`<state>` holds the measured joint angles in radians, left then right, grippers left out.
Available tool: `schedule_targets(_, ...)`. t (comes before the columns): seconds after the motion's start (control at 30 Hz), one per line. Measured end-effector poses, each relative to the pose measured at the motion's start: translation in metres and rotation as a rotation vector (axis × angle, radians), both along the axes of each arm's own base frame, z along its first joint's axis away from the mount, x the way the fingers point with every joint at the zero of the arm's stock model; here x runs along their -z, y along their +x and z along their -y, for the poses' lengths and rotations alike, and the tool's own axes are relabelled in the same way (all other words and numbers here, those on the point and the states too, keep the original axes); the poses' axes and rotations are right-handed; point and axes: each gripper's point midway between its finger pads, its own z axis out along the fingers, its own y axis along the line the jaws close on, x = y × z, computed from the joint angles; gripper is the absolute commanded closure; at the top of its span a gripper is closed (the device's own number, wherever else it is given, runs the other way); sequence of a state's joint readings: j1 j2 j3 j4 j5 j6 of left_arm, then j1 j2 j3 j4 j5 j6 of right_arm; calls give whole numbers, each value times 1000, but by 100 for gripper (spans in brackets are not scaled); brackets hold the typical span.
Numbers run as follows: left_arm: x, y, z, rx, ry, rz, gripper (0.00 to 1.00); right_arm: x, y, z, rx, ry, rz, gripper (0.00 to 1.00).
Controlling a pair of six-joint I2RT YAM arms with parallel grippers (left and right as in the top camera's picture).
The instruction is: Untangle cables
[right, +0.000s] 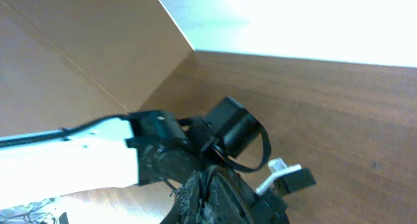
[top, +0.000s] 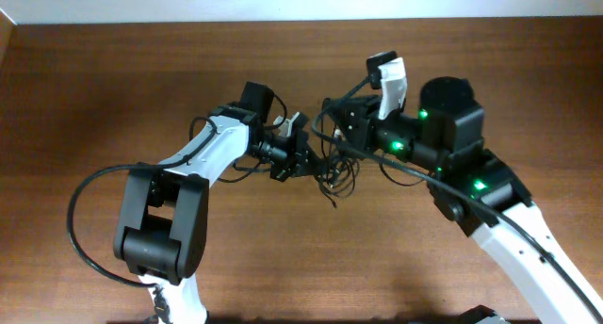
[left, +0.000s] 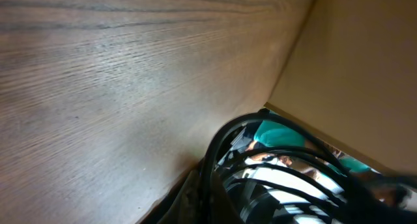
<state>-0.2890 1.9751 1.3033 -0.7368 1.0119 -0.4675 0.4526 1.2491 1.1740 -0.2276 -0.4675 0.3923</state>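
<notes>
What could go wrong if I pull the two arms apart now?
The left tool and right tool are shut, the left at the tangle of thin black cables and the right well above it. Pulling apart could tighten the knot rather than loosen it. Loose loops lie near the right arm's thicker black wiring and might snag. Neither wrist view shows a grip clearly, so a slip could go unnoticed.
</notes>
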Motion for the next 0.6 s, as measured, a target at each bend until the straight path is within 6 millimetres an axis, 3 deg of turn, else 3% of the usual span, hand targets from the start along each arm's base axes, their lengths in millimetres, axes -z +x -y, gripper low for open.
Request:
schedule_targets(0.07, 1, -1, -1, 4, 6, 2, 100, -6, -3, 1, -3, 0, 24, 96)
schedule_targets(0.17, 4, -2, -3, 15, 25, 18, 100, 3, -5, 2, -15, -40, 21, 96)
schedule_targets(0.27, 7, -1, -5, 20, 44, 33, 100, 27, -13, 6, -40, -127, -31, 96)
schedule_targets(0.33, 9, -1, -6, 22, 53, 42, 100, 54, -13, 6, -55, -184, -106, 96)
schedule_targets(0.43, 9, 0, -6, 22, 57, 44, 100, 96, 0, 0, -75, -248, -188, 93)
schedule_targets(0.5, 10, 0, -7, 24, 59, 47, 100, 109, 13, -7, -79, -254, -185, 96)
schedule_targets(0.6, 11, -4, -8, 35, 64, 45, 100, 97, 33, -16, -72, -212, -84, 96)
